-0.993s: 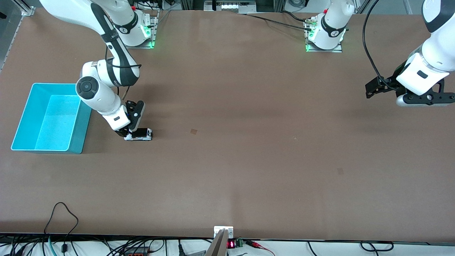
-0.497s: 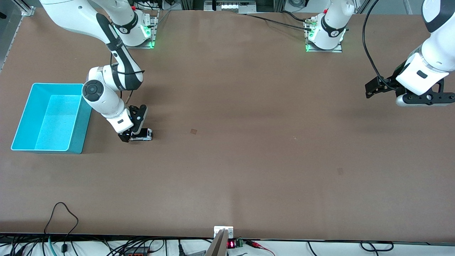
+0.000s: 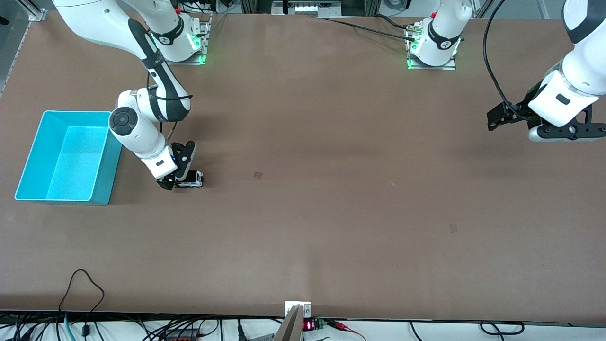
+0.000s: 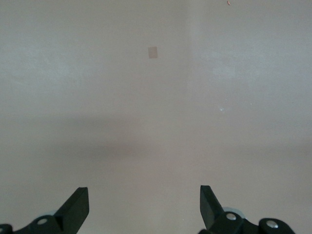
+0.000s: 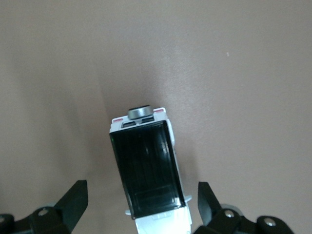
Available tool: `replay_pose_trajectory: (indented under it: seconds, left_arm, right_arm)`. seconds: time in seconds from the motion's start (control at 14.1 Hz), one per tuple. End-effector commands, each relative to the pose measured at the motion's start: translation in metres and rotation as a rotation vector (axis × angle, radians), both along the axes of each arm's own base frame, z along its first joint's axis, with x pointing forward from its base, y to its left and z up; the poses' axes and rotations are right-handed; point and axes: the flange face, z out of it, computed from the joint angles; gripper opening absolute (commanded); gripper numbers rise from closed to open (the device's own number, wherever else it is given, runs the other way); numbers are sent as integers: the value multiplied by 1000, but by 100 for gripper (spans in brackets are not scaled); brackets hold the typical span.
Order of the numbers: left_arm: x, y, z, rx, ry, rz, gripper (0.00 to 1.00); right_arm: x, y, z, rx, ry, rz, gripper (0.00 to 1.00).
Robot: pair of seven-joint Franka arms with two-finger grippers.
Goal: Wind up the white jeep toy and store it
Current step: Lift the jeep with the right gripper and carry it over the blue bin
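Two open grippers are seen: the right gripper (image 3: 177,180) straddles the white jeep toy (image 3: 190,179) beside the cyan bin (image 3: 102,182), its black roof shown by the wrist view, while the left gripper (image 3: 492,121) waits over bare table (image 3: 331,213)

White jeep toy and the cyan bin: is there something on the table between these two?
Only the right arm, right gripper open astride the white jeep toy; the cyan bin sits beside, per the front view.

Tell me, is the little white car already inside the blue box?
No, the white jeep toy stands on the table beside the cyan bin, under the right tool.
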Motion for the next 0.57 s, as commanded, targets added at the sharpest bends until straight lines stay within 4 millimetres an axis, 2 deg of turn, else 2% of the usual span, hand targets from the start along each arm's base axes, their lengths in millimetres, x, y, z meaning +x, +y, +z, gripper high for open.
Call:
replay_pose_trajectory:
  seconds: [0.0, 0.43, 0.5]
  left_arm:
    - [1, -1, 6, -3, 2, -21, 100]
    - [1, -2, 5, -4, 6, -24, 100]
    - [1, -1, 5, -4, 6, -21, 100]
  right_arm:
    - [3, -1, 3, 3, -12, 14, 100]
    - [9, -4, -8, 3, -5, 2, 100]
    - [10, -4, -10, 2, -4, 4, 94]
